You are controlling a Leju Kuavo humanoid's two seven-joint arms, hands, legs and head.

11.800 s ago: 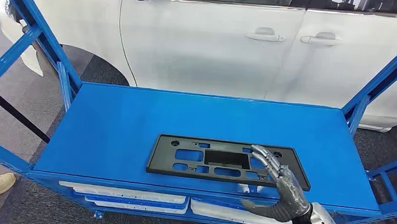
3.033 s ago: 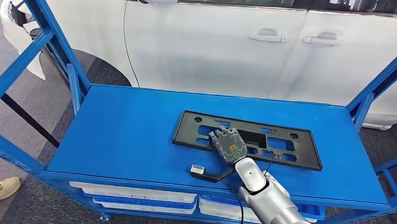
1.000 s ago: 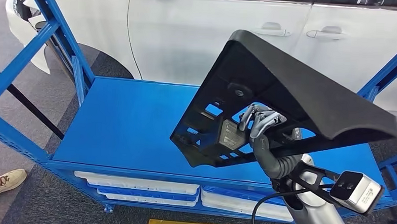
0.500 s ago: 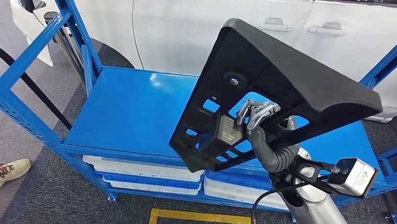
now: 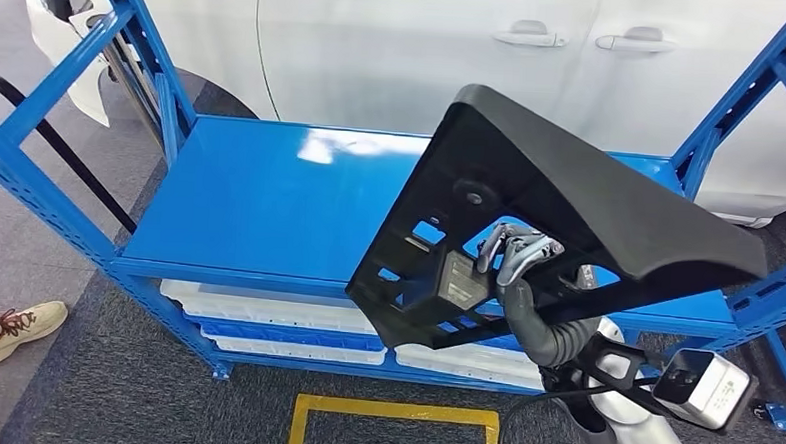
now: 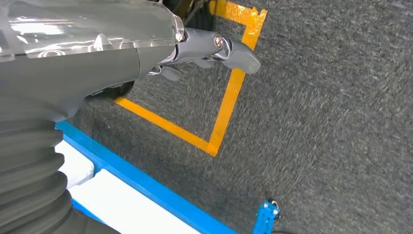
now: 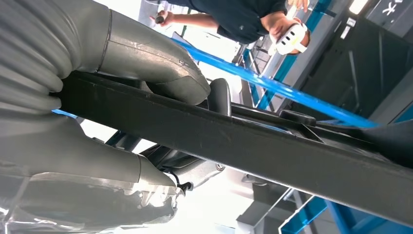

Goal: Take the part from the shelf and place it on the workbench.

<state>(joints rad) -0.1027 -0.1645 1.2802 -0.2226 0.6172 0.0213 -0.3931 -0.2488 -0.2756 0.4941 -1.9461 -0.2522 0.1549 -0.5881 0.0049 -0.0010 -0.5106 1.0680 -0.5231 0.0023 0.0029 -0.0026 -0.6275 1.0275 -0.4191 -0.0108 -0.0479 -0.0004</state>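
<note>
A: Part (image 5: 570, 205), black plastic frame with cutouts, is off the shelf (image 5: 270, 202), held up in the air tilted steeply in front of the shelf's near edge, well above the floor.

B: Largest first, go.

A: White car (image 5: 396, 52) behind the shelf. Shelf itself, blue, top deck bare where it shows. White trays (image 5: 275, 317) on the tier under the deck. Yellow floor marking (image 5: 391, 414) on grey carpet just in front of the shelf. A person's shoe (image 5: 14, 324) off the shelf's left corner.

B: Hands?

A: Right hand (image 5: 516, 255) grasps the part: fingers hooked through a cutout, thumb (image 7: 160, 68) clamped against the edge in the right wrist view. Left hand (image 6: 209, 48) hangs near the floor marking, nothing in it; fingers show past the cover, spread open.

B: Step?

A: My read: carry phase, part lifted, workbench not in view. Also a person (image 7: 238, 14) beyond the part in the right wrist view.

B: Doing it well?

A: Grip is off-centre on a long panel, so it'll want to swing. Keep the clamp firm, turn slowly, keep the far end clear of the shelf's blue uprights (image 5: 718, 126) and the person. Level it before setting down.
</note>
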